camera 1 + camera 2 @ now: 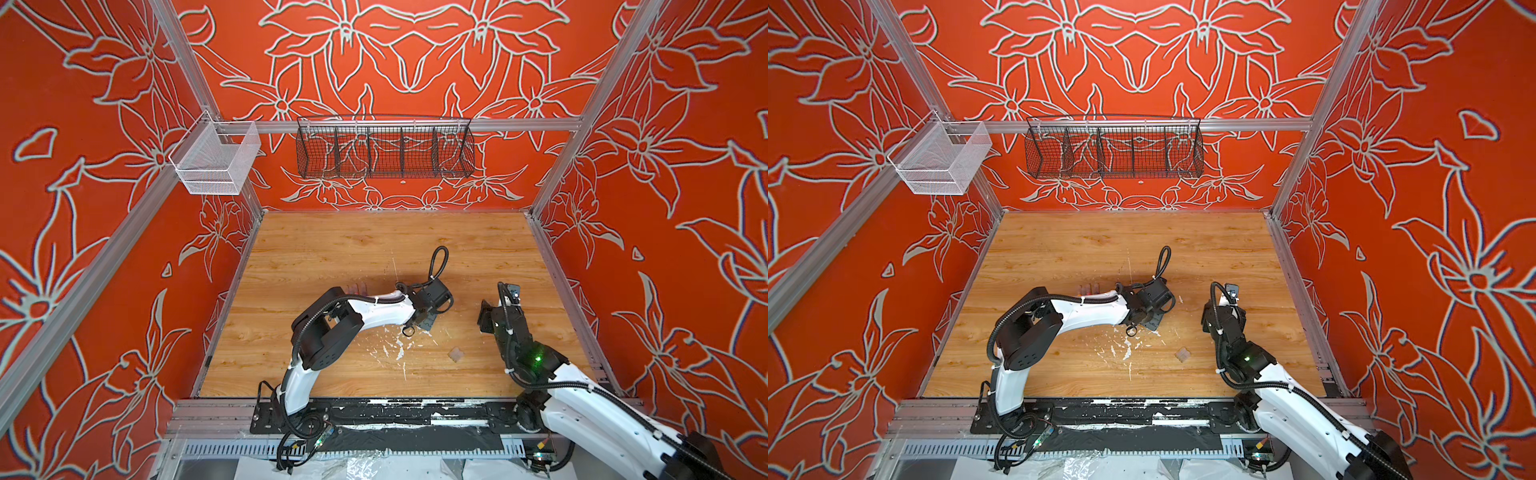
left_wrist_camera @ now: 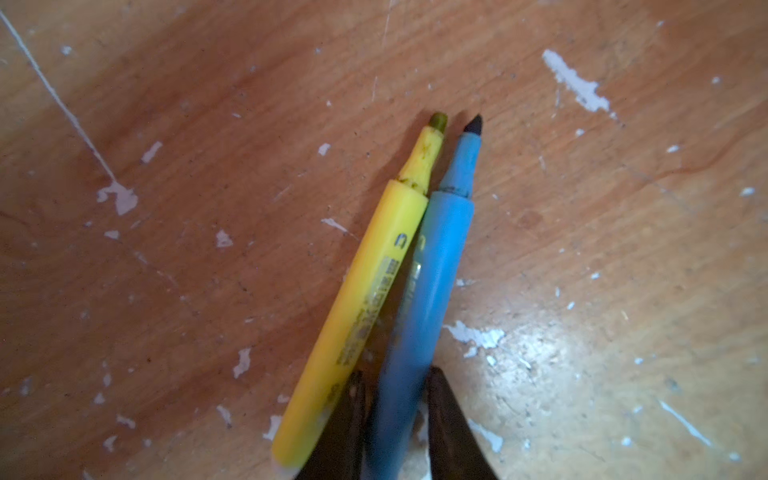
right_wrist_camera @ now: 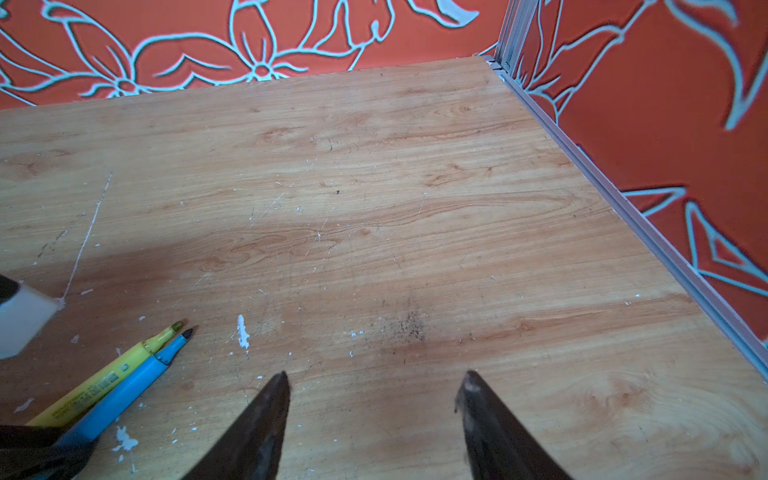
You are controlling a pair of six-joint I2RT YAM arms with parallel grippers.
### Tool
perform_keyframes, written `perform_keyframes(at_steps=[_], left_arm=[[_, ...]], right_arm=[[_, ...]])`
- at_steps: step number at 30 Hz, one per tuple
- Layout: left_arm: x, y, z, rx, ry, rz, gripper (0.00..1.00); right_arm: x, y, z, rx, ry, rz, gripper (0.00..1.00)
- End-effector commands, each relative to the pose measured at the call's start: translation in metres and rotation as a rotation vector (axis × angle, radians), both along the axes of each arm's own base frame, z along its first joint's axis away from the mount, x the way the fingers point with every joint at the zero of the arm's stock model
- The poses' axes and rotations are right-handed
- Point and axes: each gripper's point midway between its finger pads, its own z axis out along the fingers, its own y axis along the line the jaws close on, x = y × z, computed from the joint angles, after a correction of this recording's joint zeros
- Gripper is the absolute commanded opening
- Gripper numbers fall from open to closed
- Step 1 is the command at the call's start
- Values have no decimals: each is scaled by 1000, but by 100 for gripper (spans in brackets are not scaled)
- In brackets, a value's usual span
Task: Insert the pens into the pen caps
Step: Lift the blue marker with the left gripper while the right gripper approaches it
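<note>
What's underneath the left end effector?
The left end effector's fingers straddle a blue pen; a yellow pen lies alongside, both uncapped, on the table. The blue pen's rear end is hidden.

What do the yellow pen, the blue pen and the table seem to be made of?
The yellow pen: likely plastic, smooth and slightly matte, with printed text on its barrel. The blue pen: the same plastic look, dark felt-like tip. The table: probably wood-grain laminate, faintly glossy from the glare, scratched and flecked white.

A yellow pen (image 2: 374, 282) and a blue pen (image 2: 432, 270); wood-grain table (image 3: 374, 166), white-flecked; orange walls (image 1: 415, 54) with pale flower outlines.
</note>
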Motion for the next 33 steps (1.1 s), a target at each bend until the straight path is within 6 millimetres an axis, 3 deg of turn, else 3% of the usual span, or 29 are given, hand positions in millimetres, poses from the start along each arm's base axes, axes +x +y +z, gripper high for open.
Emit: perform_keyframes(at_steps=[1,5,15,21,26,33], left_arm=[[-6,4,-17,57,47,-7,24],[-7,5,-23,78,69,1,21],[-16,1,-14,30,96,-9,7],[-19,-6,25,-73,68,-24,0],[-30,-4,67,-233,0,-36,0],[-54,-6,98,-420,-7,-98,0]], right_arm=[[3,1,10,15,-26,-1,67],[3,1,10,14,-24,-1,67],[3,2,10,14,-24,3,67],[4,3,10,21,-3,-6,67],[-1,21,7,129,90,50,59],[-19,79,35,475,101,299,60]])
